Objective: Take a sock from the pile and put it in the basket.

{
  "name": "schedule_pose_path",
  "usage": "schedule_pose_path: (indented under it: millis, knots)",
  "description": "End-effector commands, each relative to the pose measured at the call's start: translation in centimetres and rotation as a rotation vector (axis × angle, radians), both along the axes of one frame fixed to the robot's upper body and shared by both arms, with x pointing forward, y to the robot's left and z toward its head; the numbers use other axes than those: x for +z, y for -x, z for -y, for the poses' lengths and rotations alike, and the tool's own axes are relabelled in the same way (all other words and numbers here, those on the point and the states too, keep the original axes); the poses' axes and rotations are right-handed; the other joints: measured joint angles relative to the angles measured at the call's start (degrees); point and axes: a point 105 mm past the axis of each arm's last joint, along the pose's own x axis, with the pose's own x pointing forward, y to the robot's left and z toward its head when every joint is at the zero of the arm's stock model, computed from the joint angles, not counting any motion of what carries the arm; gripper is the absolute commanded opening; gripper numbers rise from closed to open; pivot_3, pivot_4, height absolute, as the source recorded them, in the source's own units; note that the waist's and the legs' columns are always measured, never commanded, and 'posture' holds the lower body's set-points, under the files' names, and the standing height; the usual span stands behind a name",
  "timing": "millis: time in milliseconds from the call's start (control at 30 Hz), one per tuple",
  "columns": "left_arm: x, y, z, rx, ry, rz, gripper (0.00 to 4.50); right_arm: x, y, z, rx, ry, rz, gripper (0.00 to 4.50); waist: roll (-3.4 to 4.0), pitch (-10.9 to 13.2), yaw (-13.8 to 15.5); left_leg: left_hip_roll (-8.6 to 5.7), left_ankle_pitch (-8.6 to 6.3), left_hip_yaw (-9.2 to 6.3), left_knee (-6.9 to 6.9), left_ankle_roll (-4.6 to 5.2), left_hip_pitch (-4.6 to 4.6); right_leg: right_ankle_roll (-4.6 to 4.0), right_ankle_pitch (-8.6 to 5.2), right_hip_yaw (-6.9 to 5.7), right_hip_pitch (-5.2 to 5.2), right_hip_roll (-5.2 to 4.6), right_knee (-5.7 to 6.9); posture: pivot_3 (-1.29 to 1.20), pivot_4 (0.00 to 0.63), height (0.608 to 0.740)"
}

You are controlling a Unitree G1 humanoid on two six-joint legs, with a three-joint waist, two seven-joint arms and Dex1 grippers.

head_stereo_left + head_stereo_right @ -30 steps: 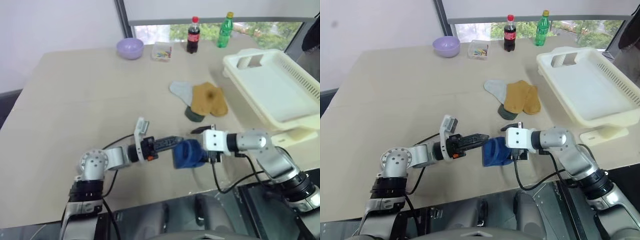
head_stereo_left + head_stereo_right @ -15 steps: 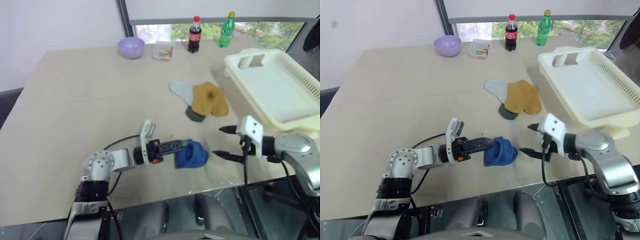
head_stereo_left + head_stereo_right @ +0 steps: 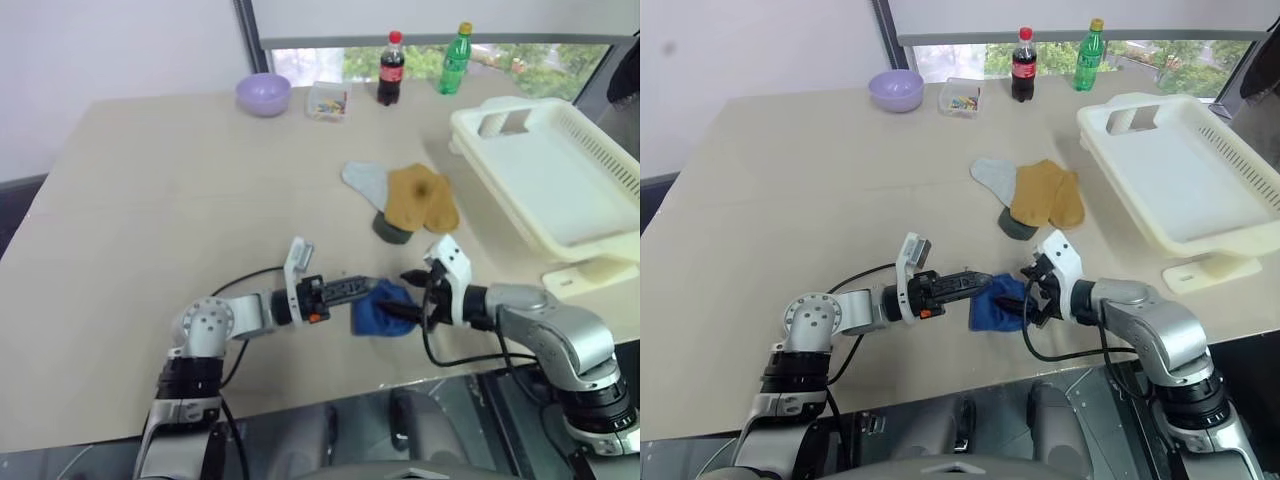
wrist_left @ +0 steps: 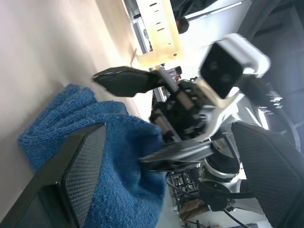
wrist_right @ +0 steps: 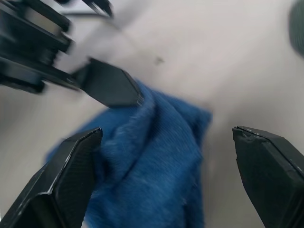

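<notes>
The blue sock (image 3: pixel 378 309) lies bunched on the table (image 3: pixel 150 200) near its front edge, between the two grippers. In the left eye view, the left gripper (image 3: pixel 362 290) reaches in level from the left, fingers spread, tips against the sock. The right gripper (image 3: pixel 405 297) meets it from the right, fingers also spread, one above and one below the sock's edge. The pile (image 3: pixel 410 203) lies farther back; the basket (image 3: pixel 560 190) stands well to the right of it.

In the left wrist view, the sock sits between the spread left fingers (image 4: pixel 78 175), with the right gripper facing them.

In the right wrist view, the sock lies between the wide-set right fingers (image 5: pixel 61 185), unclamped.
</notes>
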Motion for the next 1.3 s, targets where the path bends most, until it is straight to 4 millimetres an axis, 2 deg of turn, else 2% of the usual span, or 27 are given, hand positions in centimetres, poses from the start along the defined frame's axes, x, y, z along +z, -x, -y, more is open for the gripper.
schedule_pose_path:
  millis: [33,67,167,367,433,567,633,733,867,967,1100,1300]
  knots:
    - [0.4,-0.1,-0.1,0.012,0.016,0.027,4.5,-1.5,0.2,0.5,0.023,0.076,-0.023,4.47,0.0,0.0,0.0,0.01,0.0,0.0,0.0,0.0,0.01,0.0,0.0,0.0,0.0,0.01,0.01,0.0,0.15,0.732]
    - [0.4,-0.1,-0.2,0.014,0.014,0.028,4.5,-2.1,0.4,0.6,0.031,0.093,-0.036,4.47,-0.01,0.0,0.0,0.02,0.0,-0.01,0.0,0.0,0.05,0.0,0.0,-0.01,0.04,0.02,0.02,0.0,0.15,0.732]
    - [0.4,-0.1,-0.3,0.019,0.012,0.03,4.5,-3.0,0.6,0.8,0.072,0.132,-0.04,3.63,-0.02,0.0,0.0,0.04,0.0,-0.02,0.0,0.0,0.12,0.0,-0.01,-0.03,0.11,0.04,0.03,0.0,0.15,0.732]
    - [0.3,-0.3,-0.6,0.028,0.007,0.034,4.5,-2.8,1.7,-0.1,0.177,0.092,-0.057,0.72,-0.04,0.0,-0.2,0.05,0.0,-0.02,0.0,0.0,0.12,0.01,-0.01,-0.03,0.11,0.07,0.03,0.0,0.15,0.732]
    - [0.3,-0.3,-0.6,0.028,0.006,0.035,4.5,-2.8,2.0,-0.4,0.201,0.081,-0.067,0.02,-0.05,0.0,-0.2,0.06,0.0,-0.02,0.0,0.0,0.12,0.01,-0.01,-0.03,0.12,0.06,0.03,0.0,0.15,0.732]
    - [0.3,-0.3,-0.6,0.031,-0.009,0.065,4.5,-2.7,2.1,-0.7,0.212,0.058,-0.077,0.02,-0.05,0.0,-0.2,0.07,0.0,-0.03,0.0,0.0,0.12,0.0,-0.01,-0.03,0.11,0.09,0.03,0.0,0.15,0.732]
    - [0.5,-0.5,-0.7,0.069,-0.114,0.277,4.5,-2.4,2.0,-0.4,0.199,0.046,-0.078,0.02,-0.04,0.0,-0.3,0.07,0.0,-0.02,0.0,0.0,0.12,0.0,-0.01,-0.03,0.1,0.09,0.03,0.0,0.15,0.732]
    - [0.8,-1.2,-1.6,0.139,-0.161,0.428,4.5,-1.8,1.3,0.7,0.148,0.048,-0.057,0.02,-0.04,0.0,0.0,0.08,0.0,0.01,-0.04,-0.01,0.1,-0.02,-0.01,0.0,0.08,0.08,0.0,0.0,0.15,0.732]
    - [1.4,-1.7,-3.0,0.223,-0.211,0.682,4.5,-1.1,-0.7,2.3,0.035,0.075,-0.002,0.02,-0.03,0.0,0.3,0.07,0.0,0.04,-0.03,0.0,0.08,-0.02,-0.01,0.0,0.07,0.01,-0.02,0.0,0.15,0.732]
    - [1.1,-1.5,-3.1,0.201,-0.293,0.889,4.5,0.6,-2.1,2.9,-0.024,0.035,0.05,0.02,-0.04,0.0,1.2,0.05,0.0,0.06,0.01,0.0,0.04,-0.01,0.0,-0.01,0.07,-0.03,-0.04,0.0,0.15,0.732]
    - [0.3,0.1,-2.2,0.059,-0.297,1.125,4.5,3.4,-2.6,2.9,-0.022,-0.011,0.088,0.02,0.04,0.0,1.3,0.05,0.0,0.1,0.04,0.0,-0.02,0.0,0.0,-0.01,0.0,-0.02,-0.03,0.0,0.15,0.732]
    - [0.0,-0.5,-0.4,0.041,-0.229,1.179,4.5,6.5,-2.5,3.2,0.035,0.078,0.109,0.02,0.16,0.1,1.3,0.06,-0.03,0.03,0.04,0.06,-0.12,0.0,0.0,-0.08,-0.04,-0.01,-0.07,0.0,0.15,0.732]
